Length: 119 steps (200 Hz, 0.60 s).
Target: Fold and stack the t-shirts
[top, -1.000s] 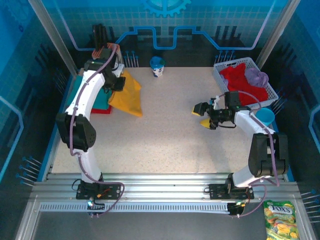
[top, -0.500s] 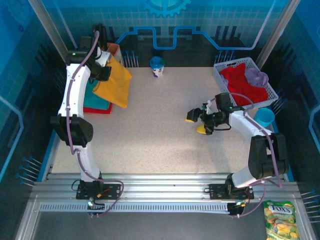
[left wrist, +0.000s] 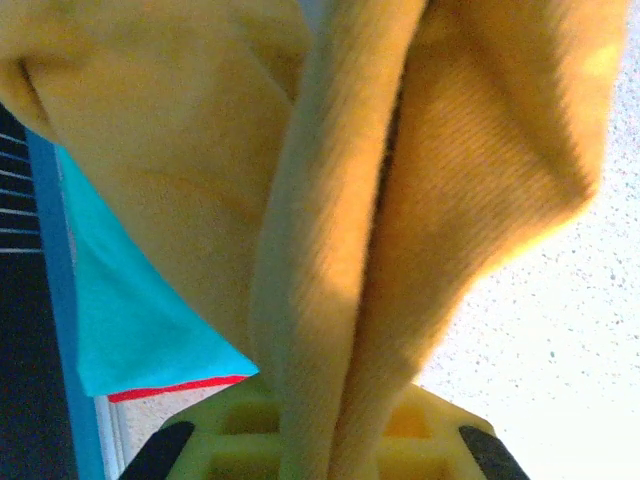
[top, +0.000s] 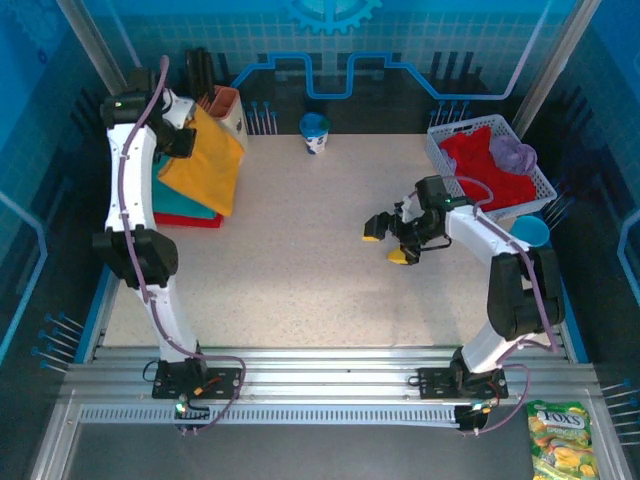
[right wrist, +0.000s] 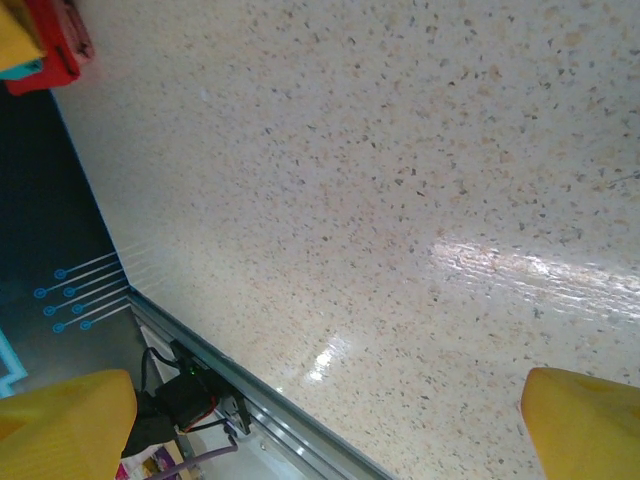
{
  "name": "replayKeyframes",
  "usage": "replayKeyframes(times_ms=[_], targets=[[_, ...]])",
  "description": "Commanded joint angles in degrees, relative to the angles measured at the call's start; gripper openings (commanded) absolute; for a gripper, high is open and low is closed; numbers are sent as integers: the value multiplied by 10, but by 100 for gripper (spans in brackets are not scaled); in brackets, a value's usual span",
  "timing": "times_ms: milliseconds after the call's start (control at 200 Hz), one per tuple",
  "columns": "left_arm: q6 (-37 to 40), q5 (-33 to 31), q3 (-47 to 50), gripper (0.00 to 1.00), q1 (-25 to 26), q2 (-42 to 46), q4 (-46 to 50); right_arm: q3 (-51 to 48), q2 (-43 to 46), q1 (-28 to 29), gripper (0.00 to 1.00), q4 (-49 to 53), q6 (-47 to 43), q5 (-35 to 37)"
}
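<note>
The left fingers (left wrist: 228, 432) are clenched on a bunched edge of the mustard-yellow t-shirt (top: 205, 170), which hangs below them in loose folds. Over the last second they have swung it away from the open worktop (top: 300, 270) and back toward the far left corner. It now hangs over the stack there: a teal t-shirt (top: 180, 206) beneath the fingers, with a red folded t-shirt (top: 196, 221) under that. I'd judge the yellow one is about to be laid on top as the third in the pile.

The right fingers (right wrist: 585, 425) are spread wide with nothing between them. They have drifted left across the bare worktop, away from the white mesh basket (top: 440, 150) behind them. A red t-shirt (top: 480, 165) and a lavender t-shirt (top: 515, 152) lie crumpled in that basket, not yet folded.

As for writing, a green and yellow snack packet (top: 558, 440) sits off the worktop, well to the near side of the right fingers. It seems to read "FOXS". The label on the cup (top: 315, 132) at the far edge is too small to read.
</note>
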<state>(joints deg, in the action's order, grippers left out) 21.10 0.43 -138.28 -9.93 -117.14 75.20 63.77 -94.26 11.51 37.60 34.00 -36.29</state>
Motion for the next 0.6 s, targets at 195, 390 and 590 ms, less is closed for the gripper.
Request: replayKeyframes(times_ms=[195,390,590], targets=[[42,13,-23,0,-23,-5,-16,81,-67,34,100,56,-11,16],[55,8,-25,0,-40,-16,-36,100,-73,37,100,77,-21,27],[68,-3,-17,0,-52,-45,-57,107,-76,37,100,86,-25,28]])
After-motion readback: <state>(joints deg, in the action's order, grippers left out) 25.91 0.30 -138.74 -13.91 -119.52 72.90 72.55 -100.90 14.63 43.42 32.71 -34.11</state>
